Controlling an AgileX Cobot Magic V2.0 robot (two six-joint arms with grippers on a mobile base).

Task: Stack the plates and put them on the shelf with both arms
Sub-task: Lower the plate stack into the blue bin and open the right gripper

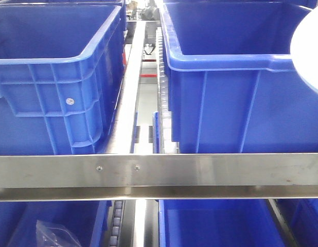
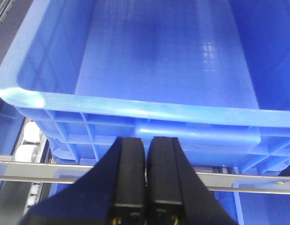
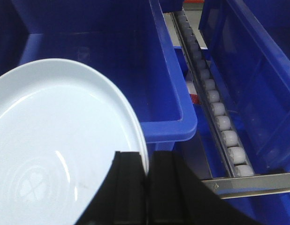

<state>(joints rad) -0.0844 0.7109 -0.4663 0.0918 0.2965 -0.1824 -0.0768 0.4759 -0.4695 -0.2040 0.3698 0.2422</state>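
The right gripper (image 3: 147, 174) is pinching the white plates (image 3: 56, 140) by the rim above a blue crate (image 3: 168, 108), while the left gripper (image 2: 146, 164) jaws are pressed together.

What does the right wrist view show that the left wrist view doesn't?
Only the right wrist view shows the white plates, their rim pinched in the right gripper over a blue crate. Only the left wrist view shows the left gripper, shut on nothing, facing another blue crate. Both show the shelf rail.
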